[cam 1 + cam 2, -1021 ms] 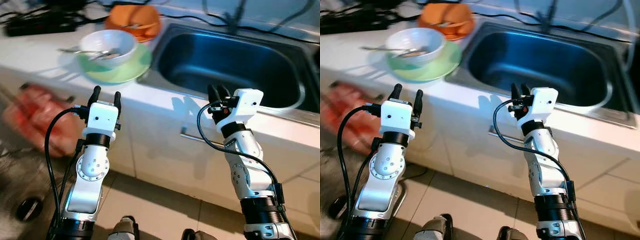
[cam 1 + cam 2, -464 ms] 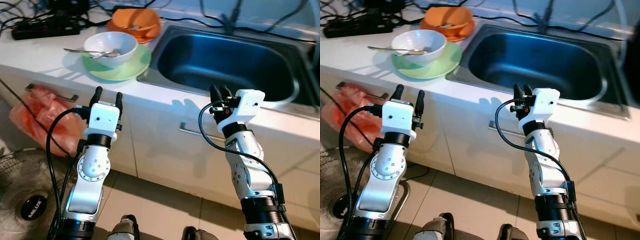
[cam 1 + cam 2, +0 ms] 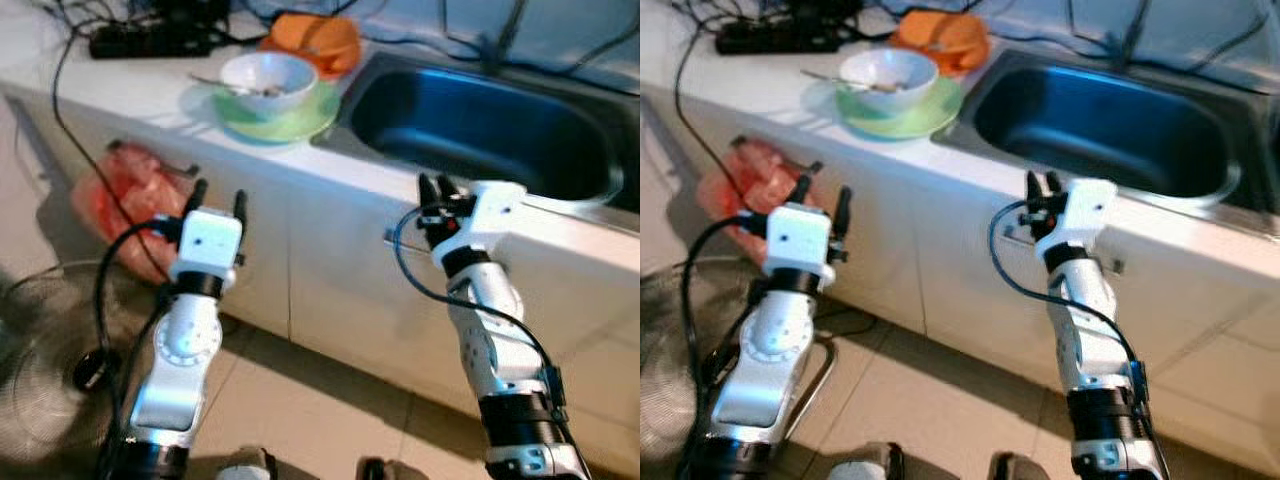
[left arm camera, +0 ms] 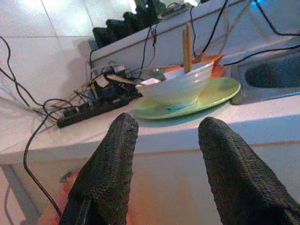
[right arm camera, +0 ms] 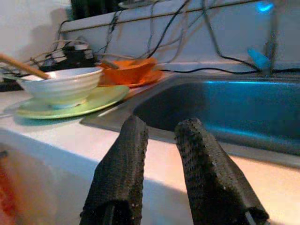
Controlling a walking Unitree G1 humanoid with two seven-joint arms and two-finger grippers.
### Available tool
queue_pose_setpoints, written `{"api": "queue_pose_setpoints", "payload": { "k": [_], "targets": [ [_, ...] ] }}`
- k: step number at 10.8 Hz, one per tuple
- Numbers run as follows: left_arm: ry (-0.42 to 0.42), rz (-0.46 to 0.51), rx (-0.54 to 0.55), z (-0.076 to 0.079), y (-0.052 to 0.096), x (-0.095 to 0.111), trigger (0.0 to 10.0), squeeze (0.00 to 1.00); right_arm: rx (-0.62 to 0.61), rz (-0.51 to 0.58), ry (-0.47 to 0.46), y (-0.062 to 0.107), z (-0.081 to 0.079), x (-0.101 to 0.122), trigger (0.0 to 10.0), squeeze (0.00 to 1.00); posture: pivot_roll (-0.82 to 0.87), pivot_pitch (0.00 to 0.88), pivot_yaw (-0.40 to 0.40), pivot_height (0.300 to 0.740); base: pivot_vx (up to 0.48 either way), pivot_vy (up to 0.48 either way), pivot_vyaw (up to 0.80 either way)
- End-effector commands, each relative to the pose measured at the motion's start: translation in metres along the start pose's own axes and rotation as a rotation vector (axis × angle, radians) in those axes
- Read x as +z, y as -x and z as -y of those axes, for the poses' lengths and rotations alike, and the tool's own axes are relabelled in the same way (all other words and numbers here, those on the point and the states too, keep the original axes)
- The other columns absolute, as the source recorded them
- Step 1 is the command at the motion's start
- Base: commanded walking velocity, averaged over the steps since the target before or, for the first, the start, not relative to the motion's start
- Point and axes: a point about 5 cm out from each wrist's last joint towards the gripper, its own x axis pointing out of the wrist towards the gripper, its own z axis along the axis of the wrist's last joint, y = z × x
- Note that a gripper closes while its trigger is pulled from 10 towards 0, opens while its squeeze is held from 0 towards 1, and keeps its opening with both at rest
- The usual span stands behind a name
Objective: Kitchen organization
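A white bowl (image 3: 268,80) holding a spoon and chopsticks (image 4: 186,49) rests on a green plate (image 3: 283,118) on the white counter. Behind it sits an orange bowl (image 3: 312,42), and the steel sink (image 3: 480,125) lies to their right. My left gripper (image 3: 219,195) is raised in front of the cabinet, about level with the counter edge, open and empty, and it faces the bowl (image 4: 176,84). My right gripper (image 3: 433,187) is at the counter's front edge before the sink (image 5: 220,101). Its fingers (image 5: 133,136) are narrowly apart with nothing between them.
A black power strip (image 3: 150,40) with tangled cables lies at the back left of the counter. A red plastic bag (image 3: 130,200) hangs on the cabinet front below. A floor fan (image 3: 40,350) stands on the tiles at the left. White cabinet doors (image 3: 330,270) face me.
The whole view has shifted and blurred: the counter now sits farther off and more to the right, with more floor and the fan showing. Both arms keep the same raised pose.
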Motion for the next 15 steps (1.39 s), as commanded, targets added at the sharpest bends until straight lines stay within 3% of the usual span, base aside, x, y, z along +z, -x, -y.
{"api": "queue_pose_setpoints", "payload": {
  "k": [1, 4, 15],
  "targets": [
    [0.008, 0.002, -0.004, 0.0019, -0.0017, 0.0025, 10.0, 0.00, -0.019, 0.009, 0.013, 0.0011, 0.0049, 0.0023, 10.0, 0.00, 0.04, 0.132, -0.014, 0.740, 0.000, 0.000, 0.00],
    [0.008, -0.005, 0.006, 0.0014, -0.0015, 0.0017, 10.0, 0.00, -0.019, 0.009, 0.003, 0.0007, 0.0047, 0.0020, 10.0, 0.00, 0.04, 0.132, -0.020, 0.740, 0.000, 0.000, 0.00],
    [0.001, -0.005, 0.037, -0.0034, -0.0021, 0.0017, 10.0, 0.00, -0.005, 0.016, -0.028, -0.0007, 0.0005, 0.0020, 10.0, 0.00, 0.05, 0.132, -0.020, 0.740, 0.293, 0.000, 0.00]
  ]
}}
